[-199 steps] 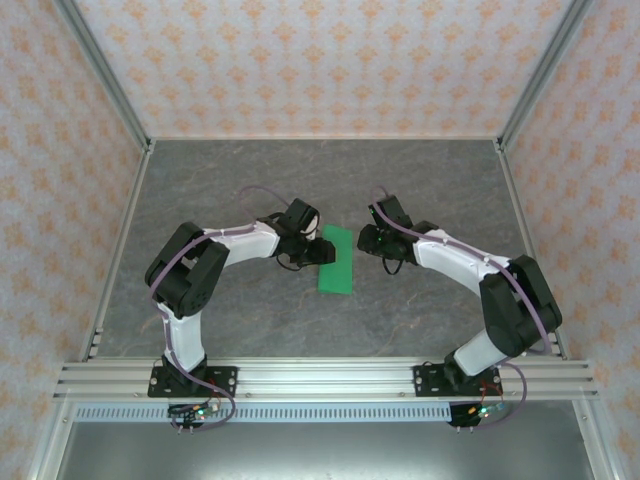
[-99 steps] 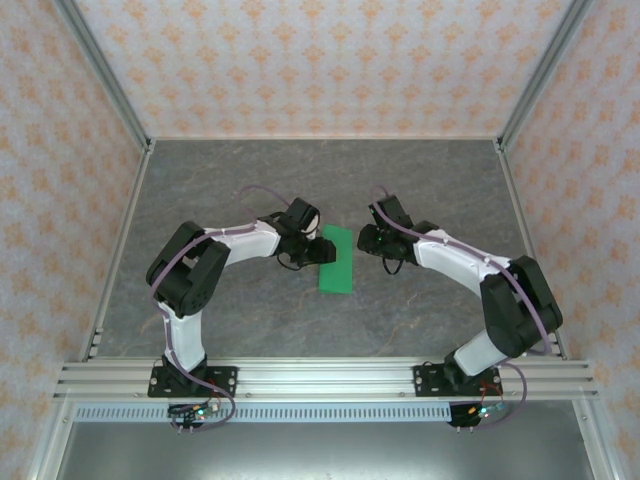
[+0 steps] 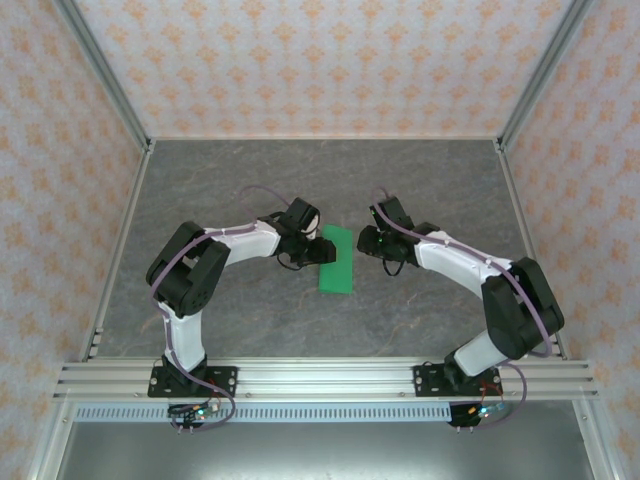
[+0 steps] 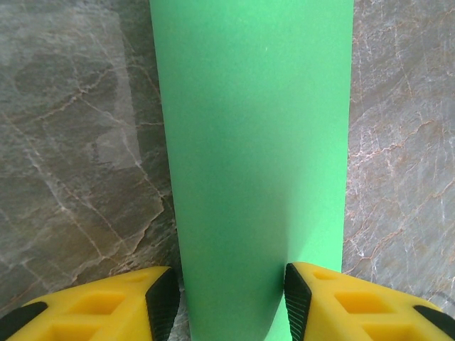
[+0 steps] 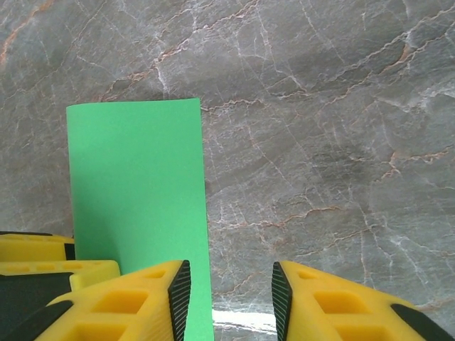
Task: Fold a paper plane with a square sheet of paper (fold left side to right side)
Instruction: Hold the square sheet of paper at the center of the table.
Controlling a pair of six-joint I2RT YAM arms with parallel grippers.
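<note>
your left fingers [image 4: 334, 302] sit apart astride the left edge of the folded green paper [image 4: 256, 156], right fingers [image 5: 341, 305] apart and empty; uneven pressing could slide it across the desk [image 5: 320, 142], skewing the crease.

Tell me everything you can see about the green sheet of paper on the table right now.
The green paper is a plain, bright, matte sheet with no print. It is a narrow rectangle with straight edges and square corners. It lies flat on the grey marbled table, midway between the two arms. The left gripper straddles its left edge, one finger just off the paper and the other over it; I cannot tell whether they press it. The right gripper has one finger over its edge.
</note>
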